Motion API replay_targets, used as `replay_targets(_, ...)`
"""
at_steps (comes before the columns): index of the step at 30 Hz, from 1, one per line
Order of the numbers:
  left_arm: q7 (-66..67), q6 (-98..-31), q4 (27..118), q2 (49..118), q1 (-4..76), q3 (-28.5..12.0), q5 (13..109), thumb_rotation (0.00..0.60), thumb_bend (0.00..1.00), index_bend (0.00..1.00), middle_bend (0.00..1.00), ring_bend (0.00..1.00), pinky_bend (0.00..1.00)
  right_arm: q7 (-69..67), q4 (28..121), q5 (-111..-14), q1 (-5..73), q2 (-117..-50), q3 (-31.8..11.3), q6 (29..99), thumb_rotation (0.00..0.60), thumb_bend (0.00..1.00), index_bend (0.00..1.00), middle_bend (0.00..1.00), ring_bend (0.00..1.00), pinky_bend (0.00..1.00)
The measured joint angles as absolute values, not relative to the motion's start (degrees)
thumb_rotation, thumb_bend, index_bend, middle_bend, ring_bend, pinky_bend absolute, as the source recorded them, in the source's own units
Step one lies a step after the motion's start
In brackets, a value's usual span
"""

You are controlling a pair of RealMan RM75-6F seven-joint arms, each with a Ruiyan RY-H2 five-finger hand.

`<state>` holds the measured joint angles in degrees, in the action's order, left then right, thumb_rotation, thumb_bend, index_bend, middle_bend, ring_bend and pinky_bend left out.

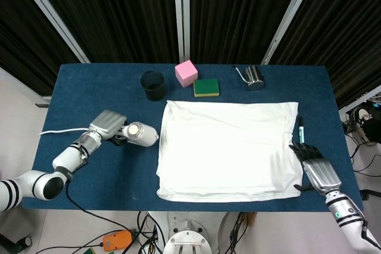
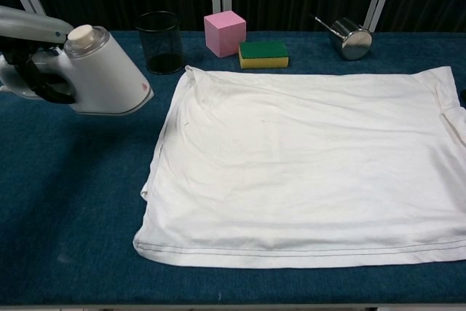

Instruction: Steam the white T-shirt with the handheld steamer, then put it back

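Gripping one steamer, left hand nears one T-shirt; right hand's fingers spread.

At lower left of the head view, the left arm is glossy white with a black ring band near the frame edge, narrowing to a grey wrist and a silver-grey left hand. At lower right, the right hand has a ribbed silver back, black fingers and a white forearm carrying a small green mark.

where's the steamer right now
The handheld steamer is in the left hand, lifted off the table at the left side in both views, just left of the white T-shirt.
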<state>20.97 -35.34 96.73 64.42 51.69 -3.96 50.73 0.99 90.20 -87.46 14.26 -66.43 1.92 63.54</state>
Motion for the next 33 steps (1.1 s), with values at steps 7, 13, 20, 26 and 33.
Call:
replay_targets(7,33.02,-37.51,102.6,66.0,59.65,-2.29,46.1,0.534,0.62,0.82,0.88,0.76,0.69,0.74,89.29,-89.81,18.1,-70.08,4.27,56.98,0.6,0.8,0.07,0.1,0.05,0.19)
replay_targets(13,44.96,-41.06,105.03,71.82,69.78,-1.0,36.93,0.533,0.62,0.82,0.88,0.76,0.69,0.7,88.93,-89.31,18.89,-71.18,5.71,55.14,0.6,0.94,0.07,0.12,0.06,0.19)
replay_targets(20,54.87,-44.45,102.94,80.69,80.64,0.36,24.63,0.513,0.62,0.82,0.88,0.76,0.69,0.17,88.72,-89.14,18.31,-71.34,6.73,55.8,0.6,0.98,0.08,0.13,0.06,0.19)
replay_targets(26,58.0,-45.83,97.34,87.19,86.68,1.1,15.07,0.507,0.62,0.82,0.88,0.76,0.69,-1.27,87.76,-89.06,17.81,-71.8,7.12,56.79,0.6,0.98,0.08,0.13,0.06,0.19)
replay_targets(33,59.16,-43.8,91.56,90.73,90.35,2.33,6.16,0.502,0.62,0.82,0.88,0.76,0.69,-1.97,86.89,-88.87,17.6,-72.22,7.28,57.39,0.6,0.98,0.08,0.13,0.06,0.19)
